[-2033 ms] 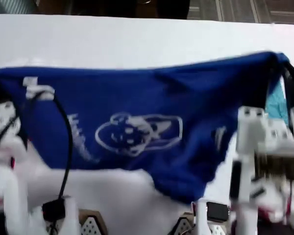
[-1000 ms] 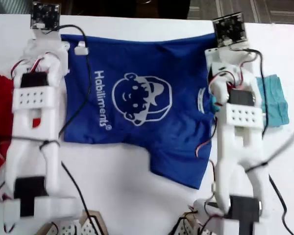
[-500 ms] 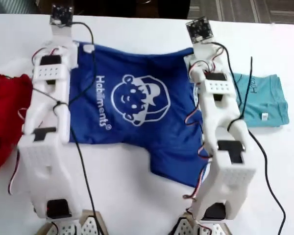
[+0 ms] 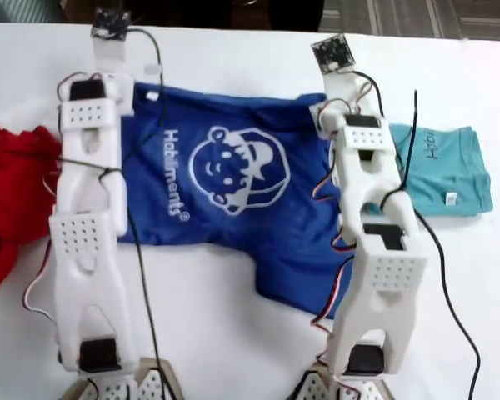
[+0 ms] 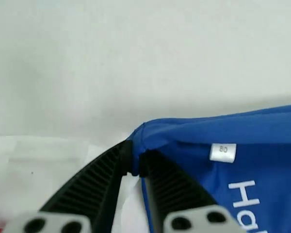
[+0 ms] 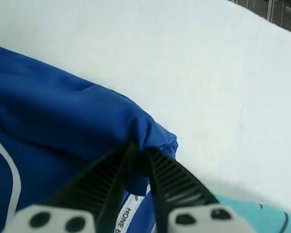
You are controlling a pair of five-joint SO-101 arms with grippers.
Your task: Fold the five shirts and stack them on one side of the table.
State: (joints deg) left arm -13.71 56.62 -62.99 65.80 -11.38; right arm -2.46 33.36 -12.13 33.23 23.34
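Red shirt: lies crumpled at the far left of the high view, on the white table, partly under the left arm.

Left gripper: clenched on the blue shirt. The black jaws are almost together, with a corner fold of blue cloth pinched between their tips, upper left of centre in the high view. A small white label sits on the cloth just beside the grip, and it carries a tiny mark.

Blue shirt: spread flat across the middle of the high view between the two arms, with one sleeve trailing toward lower centre. It bears a white cartoon face in an oval and a line of white lettering running alongside it.

Right arm: lies over the blue shirt's right edge. Right gripper: clenched on the blue shirt's other top corner, jaws nearly closed, with a bunched fold of cloth between the tips. A white printed tag hangs from the cloth under the jaws.

Teal shirt: folded flat at right of centre in the high view, just beside the right arm. It carries dark lettering near its upper edge and a small white tag lower down
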